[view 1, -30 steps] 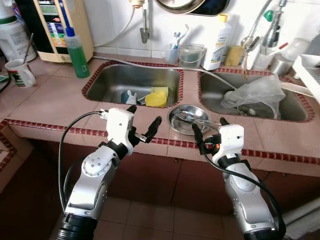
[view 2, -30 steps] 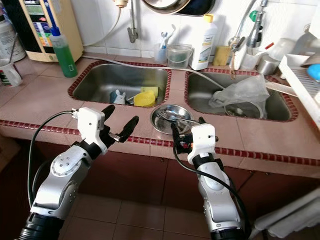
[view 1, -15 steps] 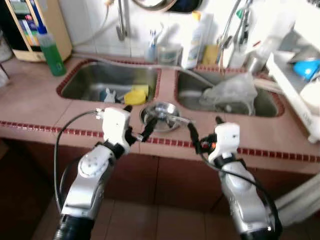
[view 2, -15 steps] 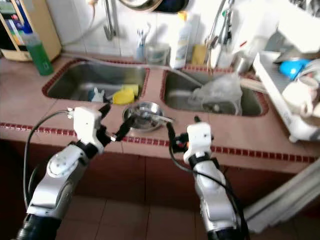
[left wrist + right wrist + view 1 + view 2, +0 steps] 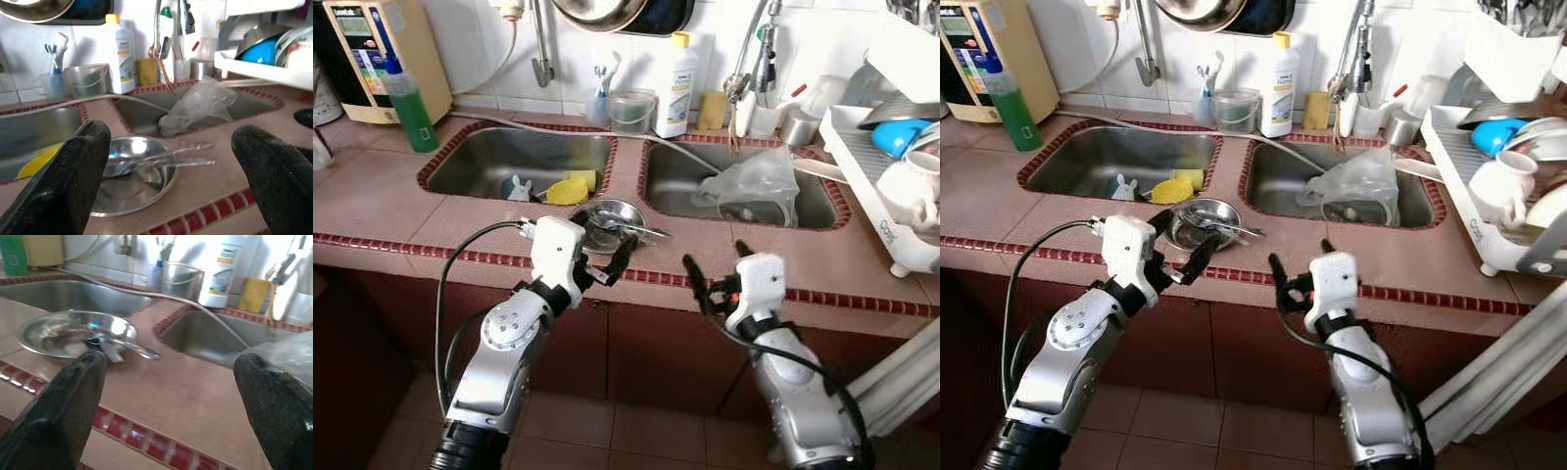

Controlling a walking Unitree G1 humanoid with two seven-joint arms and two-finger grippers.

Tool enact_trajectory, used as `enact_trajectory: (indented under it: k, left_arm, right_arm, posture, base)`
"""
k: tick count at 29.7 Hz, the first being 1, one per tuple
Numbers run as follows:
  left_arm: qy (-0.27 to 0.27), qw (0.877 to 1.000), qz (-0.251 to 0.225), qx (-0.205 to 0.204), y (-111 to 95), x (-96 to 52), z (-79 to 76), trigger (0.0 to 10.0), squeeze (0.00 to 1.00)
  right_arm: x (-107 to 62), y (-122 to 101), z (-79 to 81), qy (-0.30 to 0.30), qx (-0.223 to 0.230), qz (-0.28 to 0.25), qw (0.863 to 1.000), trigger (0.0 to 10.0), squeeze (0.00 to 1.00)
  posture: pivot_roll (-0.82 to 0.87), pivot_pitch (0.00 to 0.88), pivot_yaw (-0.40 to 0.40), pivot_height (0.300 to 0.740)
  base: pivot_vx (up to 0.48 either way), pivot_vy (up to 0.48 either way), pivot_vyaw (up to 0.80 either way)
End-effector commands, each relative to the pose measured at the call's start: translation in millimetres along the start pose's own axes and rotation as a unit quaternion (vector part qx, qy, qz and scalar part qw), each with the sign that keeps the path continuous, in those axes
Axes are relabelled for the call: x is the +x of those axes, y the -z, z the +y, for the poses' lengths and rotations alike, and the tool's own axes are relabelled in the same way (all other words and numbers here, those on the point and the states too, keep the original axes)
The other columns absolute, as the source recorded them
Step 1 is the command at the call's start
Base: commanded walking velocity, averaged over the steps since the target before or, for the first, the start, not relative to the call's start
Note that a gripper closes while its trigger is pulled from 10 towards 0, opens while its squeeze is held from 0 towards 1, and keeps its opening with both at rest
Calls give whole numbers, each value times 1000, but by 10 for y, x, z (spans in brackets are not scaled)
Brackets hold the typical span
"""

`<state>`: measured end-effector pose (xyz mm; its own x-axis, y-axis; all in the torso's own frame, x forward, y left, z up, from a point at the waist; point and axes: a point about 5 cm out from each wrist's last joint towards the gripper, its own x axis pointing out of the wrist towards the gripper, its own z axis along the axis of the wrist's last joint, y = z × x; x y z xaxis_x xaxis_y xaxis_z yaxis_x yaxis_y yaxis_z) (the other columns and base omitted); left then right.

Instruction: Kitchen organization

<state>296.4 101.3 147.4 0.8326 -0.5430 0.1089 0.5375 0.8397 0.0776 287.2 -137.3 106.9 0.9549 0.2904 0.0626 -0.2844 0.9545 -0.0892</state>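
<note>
A steel bowl point(image 5: 603, 227) with spoons point(image 5: 183, 148) lying across it sits on the tiled counter between two sinks. My left gripper point(image 5: 600, 253) hovers open at the counter's front edge, just in front of the bowl, with nothing between its fingers point(image 5: 68, 171). My right gripper point(image 5: 715, 264) is open too, at the front edge to the right of the bowl and apart from it. The right wrist view looks past the bowl point(image 5: 73, 333) towards the right sink.
The left sink point(image 5: 480, 162) holds a yellow sponge point(image 5: 566, 188) and a small white item. A clear plastic bag point(image 5: 754, 186) lies in the right sink. A green bottle point(image 5: 411, 98), a white bottle point(image 5: 675, 73) and a clear tub point(image 5: 631, 110) line the back. A full dish rack point(image 5: 891, 166) stands at the right.
The view has swung right, bringing more of the dish rack into sight. Both grippers stay open; the right one now sits farther right of the bowl.
</note>
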Motion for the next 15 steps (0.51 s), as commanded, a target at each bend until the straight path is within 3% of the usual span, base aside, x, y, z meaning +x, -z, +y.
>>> enact_trajectory:
  k: [1, 12, 15]
  left_arm:
    - [17, 1000, 7, 3, 35, 7, -65, 10000, 0]
    - [95, 994, 28, 47, 151, 32, -362, 10000, 0]
    - [111, 992, 31, 53, 171, 24, -424, 10000, 0]
  right_arm:
    - [-4, 1, -21, -6, -1, 3, 1000, 10000, 0]
    - [69, -27, -13, -39, -8, 4, 999, 10000, 0]
    - [115, -34, -41, -53, 8, 4, 999, 10000, 0]
  posture:
    - [-88, 9, -6, 740]
    - [-95, 55, -2, 740]
    - [-98, 64, 3, 740]
  base:
    - [0, 0, 0]
    - [0, 0, 0]
    - [0, 0, 0]
